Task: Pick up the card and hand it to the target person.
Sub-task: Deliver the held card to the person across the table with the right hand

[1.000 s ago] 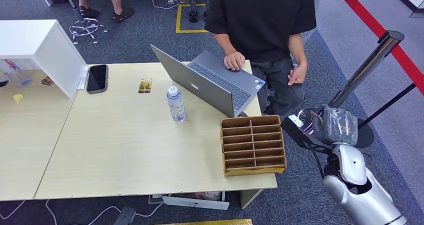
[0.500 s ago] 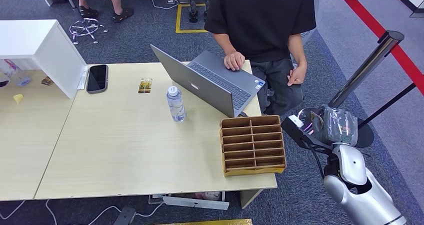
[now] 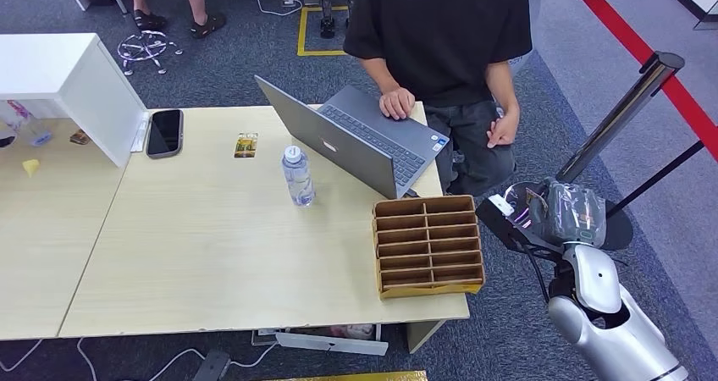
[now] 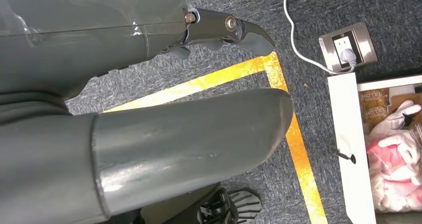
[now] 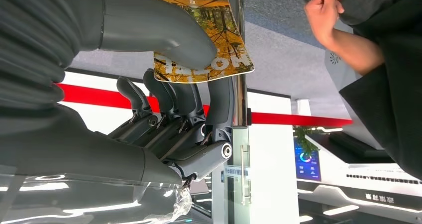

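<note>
Glossy card (image 5: 206, 35) half hidden under right hand (image 5: 169, 94) thumb, fingers (image 5: 219, 104) clamped on it, left hand (image 4: 149, 134) fingers cut off, state unclear

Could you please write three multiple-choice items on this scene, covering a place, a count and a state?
1. Where is the water bottle?
A. on the table beside the laptop
B. in the cardboard organiser
C. on the floor

2. How many phones lie on the table?
A. three
B. one
C. none

3. What is the right hand doing?
A. hanging empty
B. pressing the laptop
C. pinching a card

Answers: 1 A, it stands upright by the laptop lid; 2 B, one dark phone near the white box; 3 C, thumb and fingers clamp the card.
</note>
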Controlling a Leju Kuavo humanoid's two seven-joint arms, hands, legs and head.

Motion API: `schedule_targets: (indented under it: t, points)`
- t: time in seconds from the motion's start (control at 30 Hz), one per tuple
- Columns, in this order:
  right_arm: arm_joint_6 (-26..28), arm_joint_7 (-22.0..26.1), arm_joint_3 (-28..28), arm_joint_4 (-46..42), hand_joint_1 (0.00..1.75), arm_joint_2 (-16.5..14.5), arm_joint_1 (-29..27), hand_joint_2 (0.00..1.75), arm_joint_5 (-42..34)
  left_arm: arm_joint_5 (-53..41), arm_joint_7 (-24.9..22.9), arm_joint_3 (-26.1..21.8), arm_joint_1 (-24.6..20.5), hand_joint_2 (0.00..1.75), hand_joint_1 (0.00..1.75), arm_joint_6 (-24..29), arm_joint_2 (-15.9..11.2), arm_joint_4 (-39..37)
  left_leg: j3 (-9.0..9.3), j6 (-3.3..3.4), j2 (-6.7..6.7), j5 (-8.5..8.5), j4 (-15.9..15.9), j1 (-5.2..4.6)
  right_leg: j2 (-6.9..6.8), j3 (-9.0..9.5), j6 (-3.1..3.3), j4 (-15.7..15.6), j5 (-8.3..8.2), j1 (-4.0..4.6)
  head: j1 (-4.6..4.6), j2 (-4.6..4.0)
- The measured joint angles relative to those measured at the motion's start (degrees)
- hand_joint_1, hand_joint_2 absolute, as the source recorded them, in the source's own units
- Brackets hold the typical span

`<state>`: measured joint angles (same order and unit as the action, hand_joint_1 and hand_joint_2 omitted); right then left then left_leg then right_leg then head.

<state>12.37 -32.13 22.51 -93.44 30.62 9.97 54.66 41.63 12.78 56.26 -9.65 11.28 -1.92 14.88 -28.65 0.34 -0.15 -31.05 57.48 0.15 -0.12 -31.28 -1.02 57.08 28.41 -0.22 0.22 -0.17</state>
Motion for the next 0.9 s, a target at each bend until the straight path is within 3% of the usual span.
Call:
schedule_targets:
  t: [0.9]
  points:
    - [0.0, -0.1, 0.0, 0.0, 1.46, 0.0, -0.3, 1.75, 0.0, -0.4, -0.2, 0.0, 0.0, 0.0, 0.0, 0.1, 0.0, 0.0, 0.0, 0.0, 0.0, 0.0, 0.0, 0.0, 0.0, 0.0, 0.0, 0.0, 0.0, 0.0, 0.01, 0.0]
